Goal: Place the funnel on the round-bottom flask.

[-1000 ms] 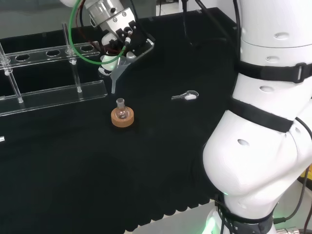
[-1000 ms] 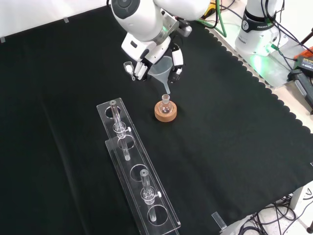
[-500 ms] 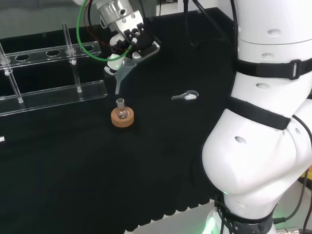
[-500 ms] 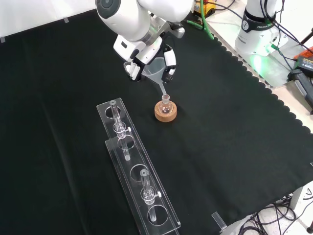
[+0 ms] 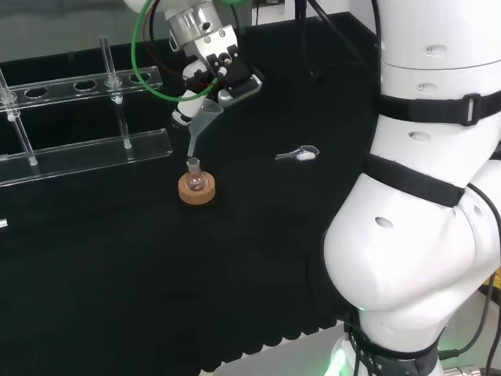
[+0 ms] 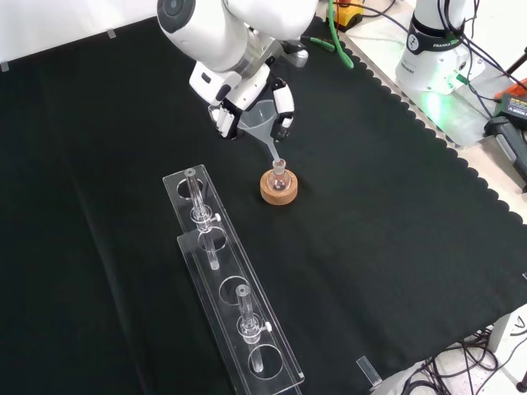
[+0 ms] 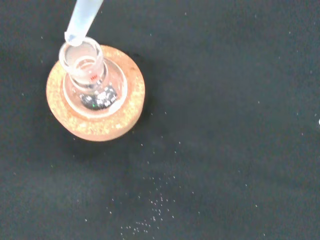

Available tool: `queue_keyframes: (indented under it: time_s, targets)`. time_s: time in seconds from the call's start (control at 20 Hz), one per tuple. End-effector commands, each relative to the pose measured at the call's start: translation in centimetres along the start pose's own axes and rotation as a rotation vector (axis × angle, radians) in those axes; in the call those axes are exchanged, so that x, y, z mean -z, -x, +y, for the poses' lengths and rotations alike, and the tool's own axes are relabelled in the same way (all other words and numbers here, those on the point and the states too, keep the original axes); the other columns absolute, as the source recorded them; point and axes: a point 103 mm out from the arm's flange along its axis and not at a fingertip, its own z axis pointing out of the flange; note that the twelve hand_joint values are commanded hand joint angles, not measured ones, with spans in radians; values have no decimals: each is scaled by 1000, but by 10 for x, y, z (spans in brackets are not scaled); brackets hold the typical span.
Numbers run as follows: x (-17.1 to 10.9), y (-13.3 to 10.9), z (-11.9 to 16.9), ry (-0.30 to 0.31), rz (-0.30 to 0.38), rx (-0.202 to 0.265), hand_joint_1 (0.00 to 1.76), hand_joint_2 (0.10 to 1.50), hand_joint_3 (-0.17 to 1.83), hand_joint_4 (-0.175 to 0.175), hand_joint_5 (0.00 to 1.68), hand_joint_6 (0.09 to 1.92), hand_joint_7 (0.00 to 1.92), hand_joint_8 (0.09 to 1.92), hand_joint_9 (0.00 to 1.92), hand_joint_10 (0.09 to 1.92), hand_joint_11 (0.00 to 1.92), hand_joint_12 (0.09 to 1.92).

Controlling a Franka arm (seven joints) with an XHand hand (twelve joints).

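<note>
A small clear round-bottom flask [image 5: 195, 175] [image 6: 279, 177] [image 7: 89, 80] stands upright on a cork ring stand [image 5: 196, 190] [image 6: 278, 191] [image 7: 95, 95] in the middle of the black cloth. The hand [image 5: 213, 64] [image 6: 247, 92] is shut on a clear plastic funnel [image 5: 201, 119] [image 6: 262, 122], held tilted above the flask. The funnel's stem tip [image 7: 80, 22] hangs right at the rim of the flask's neck; in the head view it ends just above the mouth [image 5: 192, 162].
A clear tube rack [image 5: 86, 145] [image 6: 235, 292] holding glass tubes stands left of the flask in the head view, nearer the camera in the front view. A small white spoon [image 5: 299, 154] lies to the right in the head view. The arm's white links [image 5: 423, 196] are at right.
The hand has carried the funnel to the right in the head view, bringing the stem tip from beside the flask to just over its mouth. The flask has not moved.
</note>
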Motion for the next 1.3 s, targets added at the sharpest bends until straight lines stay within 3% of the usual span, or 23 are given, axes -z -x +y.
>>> queue_keyframes:
  time_s: [0.05,0.3,0.5,0.75,1.3]
  targets:
    - [-7,2,-3,0,-44,-28,747,745,776,-175,640,1650,1038,1742,1442,1620,1653,1303]
    - [-7,-5,-14,26,-61,-16,744,747,778,-175,639,1652,1039,1746,1439,1623,1648,1314]
    - [-8,-15,-3,-3,-79,-26,744,748,779,-175,639,1653,1039,1748,1438,1624,1645,1319]
    - [0,-23,3,7,-91,-13,743,749,780,-175,639,1654,1040,1748,1437,1625,1643,1322]
    - [-22,1,7,-16,-42,-30,744,749,781,-175,639,1655,1040,1749,1437,1629,1639,1325]
